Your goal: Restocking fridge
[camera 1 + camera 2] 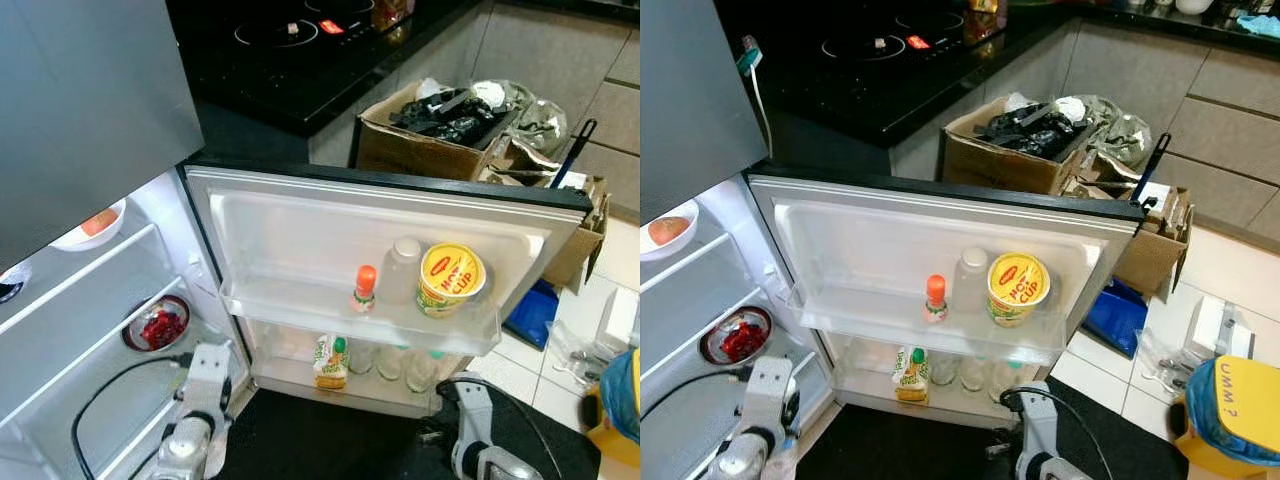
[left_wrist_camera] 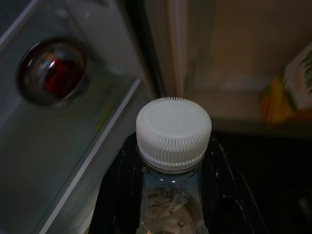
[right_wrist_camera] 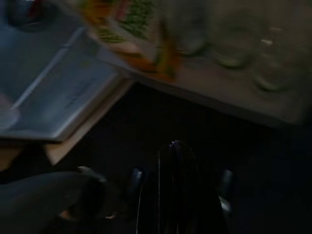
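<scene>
Holding a clear bottle with a ribbed white cap, the left claw has its black fingers closed against the bottle's sides just below the cap. The arm sits low at the fridge opening, beside the glass shelves where a bowl of red food rests. Before it stands the open fridge door. The upper door shelf already carries a small orange-capped bottle, a pale white-capped bottle and a yellow noodle cup. The lower door shelf holds a juice carton and a row of clear bottles.

The right claw hangs low in front of the lower door shelf; its fingers appear pressed together with nothing between them, though the view is dark.

The main risk is probably the grip itself: the bottle is held high, near the neck, so it may swing or slip when the arm reaches. Setting it into the crowded lower shelf could knock the carton or neighbouring bottles over. The shelf's front lip could also catch the bottle's base if it comes in too low.
</scene>
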`<state>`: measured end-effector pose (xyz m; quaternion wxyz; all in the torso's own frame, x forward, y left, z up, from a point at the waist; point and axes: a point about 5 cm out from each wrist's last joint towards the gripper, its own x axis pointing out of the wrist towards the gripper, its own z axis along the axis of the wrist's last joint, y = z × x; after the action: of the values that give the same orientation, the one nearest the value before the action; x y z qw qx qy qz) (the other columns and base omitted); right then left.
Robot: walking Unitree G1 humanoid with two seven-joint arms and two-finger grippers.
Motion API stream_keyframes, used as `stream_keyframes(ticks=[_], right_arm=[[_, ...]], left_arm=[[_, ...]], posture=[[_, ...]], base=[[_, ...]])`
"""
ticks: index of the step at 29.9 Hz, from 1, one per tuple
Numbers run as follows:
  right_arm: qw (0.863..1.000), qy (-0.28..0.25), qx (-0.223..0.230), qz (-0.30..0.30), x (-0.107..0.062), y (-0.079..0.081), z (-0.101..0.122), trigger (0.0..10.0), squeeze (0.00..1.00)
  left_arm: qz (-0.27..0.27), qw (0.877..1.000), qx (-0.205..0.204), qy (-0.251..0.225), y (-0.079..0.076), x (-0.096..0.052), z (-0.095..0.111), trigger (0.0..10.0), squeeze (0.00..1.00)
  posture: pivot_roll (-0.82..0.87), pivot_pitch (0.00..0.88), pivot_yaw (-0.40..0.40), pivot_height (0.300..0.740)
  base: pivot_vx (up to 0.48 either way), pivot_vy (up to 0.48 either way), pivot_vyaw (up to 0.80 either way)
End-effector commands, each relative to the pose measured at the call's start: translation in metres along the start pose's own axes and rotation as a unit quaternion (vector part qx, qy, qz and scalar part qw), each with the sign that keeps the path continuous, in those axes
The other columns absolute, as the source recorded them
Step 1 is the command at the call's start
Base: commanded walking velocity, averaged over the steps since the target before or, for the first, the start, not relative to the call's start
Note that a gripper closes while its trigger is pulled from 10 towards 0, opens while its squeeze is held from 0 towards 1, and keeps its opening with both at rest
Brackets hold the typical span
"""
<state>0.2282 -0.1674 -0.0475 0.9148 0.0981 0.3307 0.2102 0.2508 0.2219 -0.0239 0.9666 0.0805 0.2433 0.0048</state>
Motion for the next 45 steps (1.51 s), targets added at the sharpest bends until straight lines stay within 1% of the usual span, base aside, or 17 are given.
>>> stream_keyframes(ticks=[1, 2, 3, 6, 10, 13, 15, 21, 23, 24, 31, 36, 39, 45], right_arm=[[1.000, -0.013, 0.004, 0.024, 0.000, 0.003, 0.003, 10.0, 0.00], [1.000, -0.013, 0.004, 0.024, 0.000, 0.003, 0.003, 10.0, 0.00], [0.999, -0.022, 0.006, 0.033, 0.001, 0.003, 0.008, 10.0, 0.00], [0.999, -0.029, 0.005, 0.036, 0.002, 0.002, 0.012, 10.0, 0.00], [0.999, -0.033, 0.005, 0.038, 0.002, 0.002, 0.015, 10.0, 0.00], [0.997, -0.045, 0.005, 0.054, 0.003, 0.003, 0.022, 10.0, 0.00], [0.997, -0.045, 0.005, 0.054, 0.003, 0.003, 0.022, 10.0, 0.00], [0.995, -0.055, 0.009, 0.077, 0.005, 0.007, 0.028, 10.0, 0.00], [0.995, -0.055, 0.009, 0.077, 0.005, 0.007, 0.028, 10.0, 0.00], [0.994, -0.058, 0.007, 0.089, 0.007, 0.011, 0.030, 10.0, 0.00], [0.992, -0.062, 0.002, 0.111, 0.009, 0.017, 0.033, 10.0, 0.00], [0.991, -0.062, 0.000, 0.119, 0.009, 0.018, 0.034, 10.0, 0.00], [0.991, -0.062, 0.000, 0.119, 0.009, 0.018, 0.034, 10.0, 0.00], [0.990, -0.063, -0.001, 0.127, 0.008, 0.018, 0.035, 10.0, 0.00]], left_arm=[[-0.013, 1.000, -0.024, -0.007, 0.003, -0.002, -0.001, 10.0, 0.00], [-0.013, 1.000, -0.024, -0.007, 0.003, -0.002, -0.001, 10.0, 0.00], [-0.040, 0.999, -0.036, -0.008, -0.002, -0.002, -0.002, 10.0, 0.00], [-0.054, 0.998, -0.039, -0.003, -0.007, -0.004, -0.006, 10.0, 0.00], [-0.054, 0.998, -0.036, 0.002, -0.009, -0.005, -0.009, 10.0, 0.00], [-0.055, 0.998, -0.031, 0.006, -0.012, -0.006, -0.011, 10.0, 0.00], [-0.055, 0.998, -0.031, 0.006, -0.012, -0.006, -0.011, 10.0, 0.00], [-0.067, 0.997, -0.028, -0.011, -0.013, -0.002, -0.003, 10.0, 0.00], [-0.067, 0.997, -0.028, -0.011, -0.013, -0.002, -0.003, 10.0, 0.00], [-0.071, 0.997, -0.027, -0.019, -0.014, -0.001, 0.001, 10.0, 0.00], [-0.074, 0.996, -0.027, -0.030, -0.017, 0.000, 0.005, 10.0, 0.00], [-0.079, 0.996, -0.029, -0.035, -0.018, 0.000, 0.006, 10.0, 0.00], [-0.079, 0.996, -0.029, -0.035, -0.018, 0.000, 0.006, 10.0, 0.00], [-0.081, 0.995, -0.027, -0.046, -0.019, 0.002, 0.011, 10.0, 0.00]], posture=[[-0.08, 0.123, -0.019, 0.740], [-0.08, 0.123, -0.019, 0.740], [-0.08, 0.123, -0.018, 0.740], [-0.09, 0.121, -0.017, 0.735], [-0.09, 0.121, -0.017, 0.730], [-0.09, 0.121, -0.016, 0.715], [-0.09, 0.121, -0.016, 0.715], [-0.09, 0.118, -0.008, 0.690], [-0.09, 0.118, -0.008, 0.690], [-0.09, 0.118, -0.008, 0.680], [-0.09, 0.118, -0.008, 0.650], [-0.08, 0.128, -0.006, 0.625], [-0.08, 0.128, -0.006, 0.625], [-0.08, 0.128, -0.006, 0.590]], base=[[0.000, 0.000, 0.00], [0.000, 0.000, 0.00], [0.000, 0.000, 0.00], [0.000, 0.000, 0.00], [0.000, 0.000, 0.00], [0.000, 0.000, 0.00], [0.000, 0.000, 0.00], [0.000, 0.000, 0.00], [0.000, 0.000, 0.00], [0.000, 0.000, 0.00], [0.000, 0.000, 0.00], [0.000, 0.000, 0.00], [0.000, 0.000, 0.00], [0.000, 0.000, 0.00]])
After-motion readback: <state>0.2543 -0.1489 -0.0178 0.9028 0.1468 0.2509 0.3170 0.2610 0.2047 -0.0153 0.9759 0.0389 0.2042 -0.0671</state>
